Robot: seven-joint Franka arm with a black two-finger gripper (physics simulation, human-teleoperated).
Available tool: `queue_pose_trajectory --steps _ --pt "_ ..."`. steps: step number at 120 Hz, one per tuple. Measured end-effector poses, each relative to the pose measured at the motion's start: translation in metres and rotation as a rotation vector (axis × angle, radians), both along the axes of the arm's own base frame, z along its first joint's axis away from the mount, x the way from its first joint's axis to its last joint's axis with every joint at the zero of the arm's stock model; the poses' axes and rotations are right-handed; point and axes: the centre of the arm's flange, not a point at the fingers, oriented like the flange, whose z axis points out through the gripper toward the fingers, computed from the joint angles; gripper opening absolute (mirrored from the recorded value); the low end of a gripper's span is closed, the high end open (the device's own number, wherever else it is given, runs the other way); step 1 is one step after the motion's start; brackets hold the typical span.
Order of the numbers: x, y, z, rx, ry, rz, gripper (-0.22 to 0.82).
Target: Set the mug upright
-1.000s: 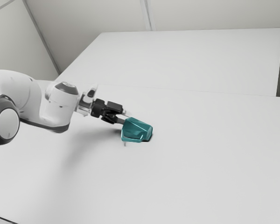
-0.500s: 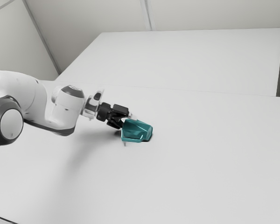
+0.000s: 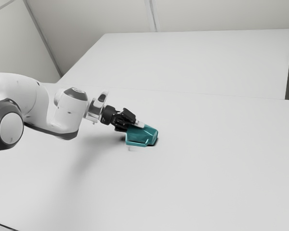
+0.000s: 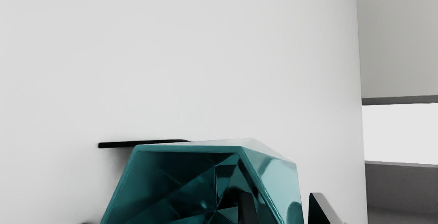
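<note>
Mug point(image 3: 148, 136) is lying on its side on the worktop point(image 3: 207, 159), glinting in a deep, glossy teal. Its sides are breaking into flat, angular facets, catching pale highlights on one outer face and darker reflections within. Its wide, many-cornered mouth is facing the pincer point(image 3: 136, 126), while its narrower end is pointing toward the exterior view's right. The mug is sitting right at the pincer's tips, its rim reaching in between them. In the wrist view, the pincer point(image 4: 281, 196) is standing with its fingers apart: one finger point(image 4: 247, 210) is reaching into the mouth, the other finger point(image 4: 323, 210) is running along the outside, and a sliver of space is showing between that outer finger and the mug's wall.
</note>
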Motion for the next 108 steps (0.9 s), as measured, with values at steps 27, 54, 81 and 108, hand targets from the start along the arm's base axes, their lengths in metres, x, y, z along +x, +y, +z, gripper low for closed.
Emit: queue_pose_trajectory --steps 27,54,81,108 --pt "0.004 0.0 0.008 0.003 0.004 0.009 -0.09" --pt "0.021 -0.001 0.047 0.077 -0.049 -0.052 -0.15" --pt "0.03 0.005 0.093 0.3 -0.046 -0.204 -0.17" --pt "0.01 0.011 0.123 0.541 0.069 -0.336 -0.17"
